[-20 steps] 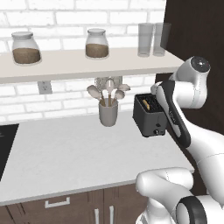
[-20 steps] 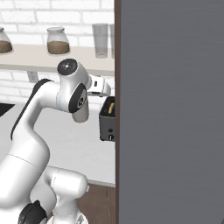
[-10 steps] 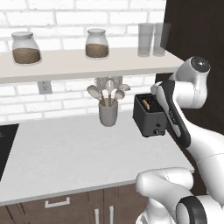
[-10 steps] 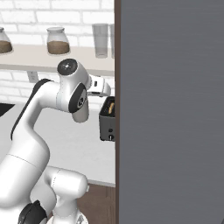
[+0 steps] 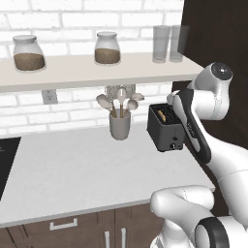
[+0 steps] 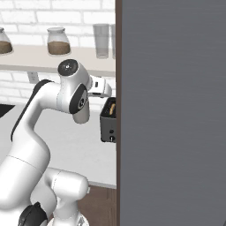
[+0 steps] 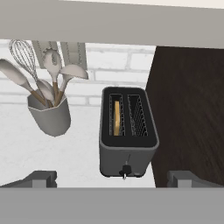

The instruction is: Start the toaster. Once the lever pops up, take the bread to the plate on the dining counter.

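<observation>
Bread [image 7: 116, 118] is seen sunk in the toaster [image 7: 127, 133] left slot, beside the utensil cup [image 7: 49, 114]. Gripper [image 7: 112, 178] fingers are spread wide above. Toast is judged light, stiff, crumbly; its top edge should be pinched.

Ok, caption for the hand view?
Open gripper above the toaster, bread in its left slot, utensil cup beside.

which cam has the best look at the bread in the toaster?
Hand view: it looks down into the toaster, with the bread edge-on in its left slot. Left base view gives a small tan glimpse of it; right base view a sliver beside the dark panel.
</observation>
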Controlling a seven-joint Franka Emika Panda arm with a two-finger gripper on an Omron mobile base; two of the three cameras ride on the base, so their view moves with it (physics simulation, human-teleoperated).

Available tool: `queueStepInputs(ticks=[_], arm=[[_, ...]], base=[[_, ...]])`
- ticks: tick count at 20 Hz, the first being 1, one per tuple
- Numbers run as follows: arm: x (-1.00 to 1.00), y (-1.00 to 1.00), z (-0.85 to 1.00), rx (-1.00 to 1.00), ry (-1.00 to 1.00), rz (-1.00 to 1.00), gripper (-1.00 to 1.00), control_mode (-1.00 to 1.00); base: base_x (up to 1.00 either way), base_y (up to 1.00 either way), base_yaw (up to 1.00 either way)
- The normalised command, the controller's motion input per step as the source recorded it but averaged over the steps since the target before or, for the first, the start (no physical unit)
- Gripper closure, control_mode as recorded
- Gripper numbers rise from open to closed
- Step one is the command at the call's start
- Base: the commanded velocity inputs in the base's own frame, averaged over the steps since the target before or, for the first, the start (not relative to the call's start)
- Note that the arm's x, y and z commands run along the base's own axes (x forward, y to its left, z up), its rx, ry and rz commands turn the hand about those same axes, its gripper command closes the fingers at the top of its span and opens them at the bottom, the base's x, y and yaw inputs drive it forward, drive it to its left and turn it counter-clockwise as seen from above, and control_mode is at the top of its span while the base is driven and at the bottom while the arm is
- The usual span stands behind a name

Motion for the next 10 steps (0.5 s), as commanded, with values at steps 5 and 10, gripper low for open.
queueStepInputs(ticks=[5, 10], arm=[[0.00, 0.00, 0.00, 0.00, 0.00, 0.00, -1.00, -1.00], [0.00, 0.00, 0.00, 0.00, 0.00, 0.00, -1.00, -1.00]], base=[[0.00, 0.00, 0.00], [0.00, 0.00, 0.00]])
